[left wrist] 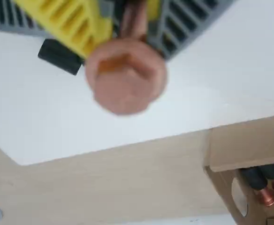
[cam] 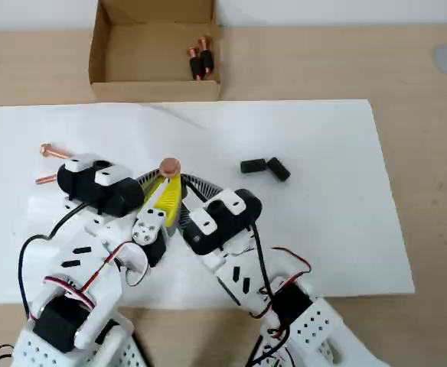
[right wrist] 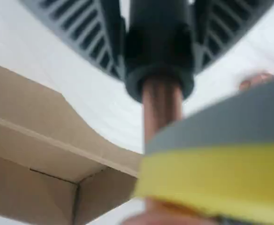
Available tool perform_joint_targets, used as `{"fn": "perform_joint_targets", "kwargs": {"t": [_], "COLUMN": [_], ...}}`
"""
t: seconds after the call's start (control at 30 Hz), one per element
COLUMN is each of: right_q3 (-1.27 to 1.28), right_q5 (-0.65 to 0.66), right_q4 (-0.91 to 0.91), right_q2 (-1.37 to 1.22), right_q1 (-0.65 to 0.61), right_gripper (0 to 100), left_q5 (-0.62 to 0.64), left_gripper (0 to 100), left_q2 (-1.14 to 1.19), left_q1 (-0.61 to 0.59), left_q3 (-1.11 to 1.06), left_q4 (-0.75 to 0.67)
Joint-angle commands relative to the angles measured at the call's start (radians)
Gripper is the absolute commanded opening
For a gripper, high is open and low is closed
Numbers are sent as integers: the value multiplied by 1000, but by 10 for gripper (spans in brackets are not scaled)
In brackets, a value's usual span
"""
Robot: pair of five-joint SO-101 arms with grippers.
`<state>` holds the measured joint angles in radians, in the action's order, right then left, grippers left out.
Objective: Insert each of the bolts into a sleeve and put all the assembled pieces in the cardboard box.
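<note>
Two finished pieces [cam: 199, 60], copper bolts seated in black sleeves, lie in the open brown cardboard box [cam: 154, 91] at the table's far edge. Over the white paper sheet [cam: 331, 229] a third is half joined: the left gripper [left wrist: 127, 21] pinches a copper-coloured metal bolt [left wrist: 126, 79] by its shank, and the right gripper [right wrist: 159, 28] is clamped on a black cylindrical sleeve [right wrist: 159, 47] with that shank entering it. By my judgement this piece needs seating and boxing, then the two loose bolts [cam: 55, 151] and two loose sleeves [cam: 254, 165] on the sheet remain.

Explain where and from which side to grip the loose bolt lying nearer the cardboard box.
Grip the bolt mid-shank, coming down from above with jaws across its length. It lies flat on the paper, so the thin shank fits between them; the wide head would likely slip.
</note>
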<state>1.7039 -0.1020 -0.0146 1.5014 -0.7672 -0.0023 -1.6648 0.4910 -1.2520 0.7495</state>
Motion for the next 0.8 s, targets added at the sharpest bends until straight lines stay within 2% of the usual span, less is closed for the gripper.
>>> {"fn": "perform_joint_targets", "kwargs": {"t": [0.0,0.17,0.27,0.53,0.77], "right_q3": [-4,-4,-4,-4,-4], "right_q5": [-9,-9,-9,-9,-9], "right_q4": [5,5,5,5,3], "right_q2": [33,33,33,31,31], "right_q1": [-15,-15,-15,-15,-13], "right_gripper": [11,11,11,11,11], "left_q5": [-2,-2,-2,-2,-2], "left_gripper": [13,20,57,64,181], "left_q2": [28,28,28,28,27], "left_q1": [54,75,75,75,41], "left_q3": [-2,2,3,3,21], "left_q4": [35,112,164,207,242]}}
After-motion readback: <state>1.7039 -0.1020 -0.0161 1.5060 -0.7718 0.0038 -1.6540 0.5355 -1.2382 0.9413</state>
